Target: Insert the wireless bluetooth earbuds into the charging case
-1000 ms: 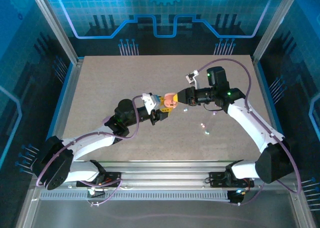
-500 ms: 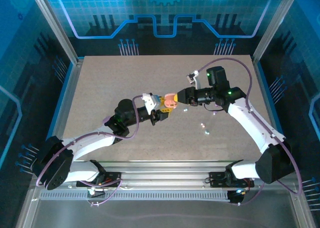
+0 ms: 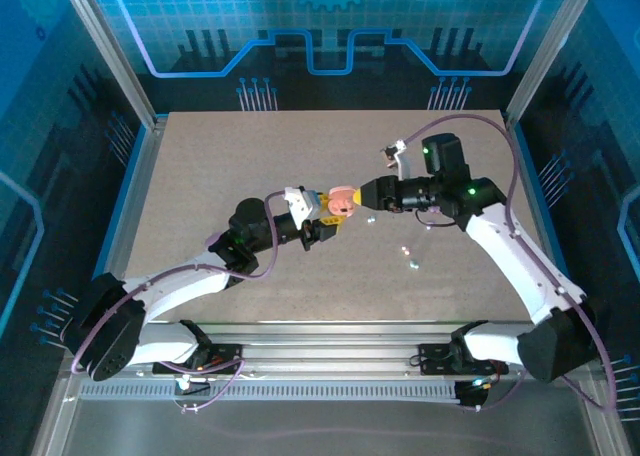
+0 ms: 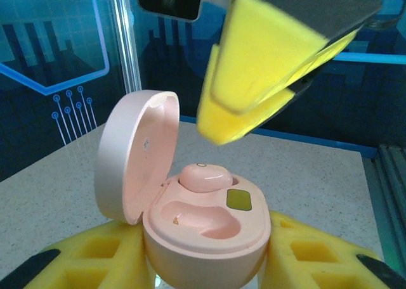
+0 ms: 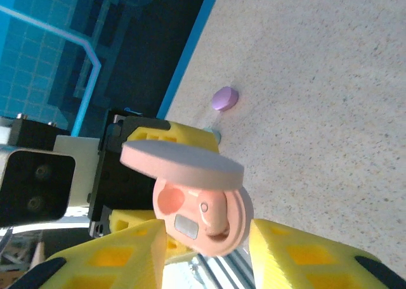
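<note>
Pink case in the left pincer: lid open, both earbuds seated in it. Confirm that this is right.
Not right. One earbud is seated in the case; the slot beside it is empty, as the left wrist view shows. The rest stands: the lid is open and the left pincer holds the case.

L gripper (image 3: 328, 221) holds pink charging case (image 3: 342, 198), R gripper (image 3: 362, 192) just beside it, one tiny earbud sits in case.
</note>
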{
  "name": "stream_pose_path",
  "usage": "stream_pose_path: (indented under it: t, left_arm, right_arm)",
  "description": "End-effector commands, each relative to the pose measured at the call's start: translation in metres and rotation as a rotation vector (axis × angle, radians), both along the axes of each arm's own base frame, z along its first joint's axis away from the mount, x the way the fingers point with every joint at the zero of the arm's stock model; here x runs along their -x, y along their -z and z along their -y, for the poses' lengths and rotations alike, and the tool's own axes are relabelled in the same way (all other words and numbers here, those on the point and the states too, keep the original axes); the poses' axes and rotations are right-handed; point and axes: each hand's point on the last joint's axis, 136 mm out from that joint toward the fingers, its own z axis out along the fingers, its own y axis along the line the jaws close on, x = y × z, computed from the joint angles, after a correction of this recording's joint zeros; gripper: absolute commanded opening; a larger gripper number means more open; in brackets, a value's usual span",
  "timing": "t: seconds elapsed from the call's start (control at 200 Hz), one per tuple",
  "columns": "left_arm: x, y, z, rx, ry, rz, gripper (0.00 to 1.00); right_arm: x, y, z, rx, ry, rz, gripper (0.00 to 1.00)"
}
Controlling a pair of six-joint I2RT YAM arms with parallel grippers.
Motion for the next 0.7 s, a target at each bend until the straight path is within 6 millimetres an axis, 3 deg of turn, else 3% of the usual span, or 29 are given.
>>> stream_pose_path:
  t: [0.0, 0.12, 0.2, 0.265, 0.45, 0.56, 0.695]
  left_arm:
    - [0.003, -0.024, -0.005, 0.024, -0.026, 0.083, 0.39]
    - [0.004, -0.023, -0.01, 0.016, -0.048, 0.091, 0.39]
    - [0.005, -0.023, -0.013, 0.019, -0.058, 0.096, 0.39]
    - [0.006, -0.024, -0.014, 0.021, -0.059, 0.097, 0.39]
    - [0.008, -0.026, -0.015, 0.026, -0.055, 0.098, 0.39]
    - [0.01, -0.026, -0.016, 0.025, -0.056, 0.1, 0.39]
    - [0.011, -0.027, -0.018, 0.023, -0.059, 0.099, 0.39]
  right_arm:
    - [0.002, -0.011, 0.025, 0.058, 0.091, 0.096, 0.4]
    - [-0.008, 0.017, 0.07, 0.181, 0.298, 0.086, 0.4]
    - [-0.012, 0.058, 0.107, 0.3, 0.451, -0.013, 0.4]
    - [-0.012, 0.091, 0.125, 0.344, 0.495, -0.108, 0.4]
    - [-0.01, 0.172, 0.14, 0.439, 0.494, -0.374, 0.39]
    - [-0.013, 0.203, 0.144, 0.495, 0.488, -0.449, 0.39]
    - [-0.018, 0.228, 0.151, 0.561, 0.49, -0.484, 0.42]
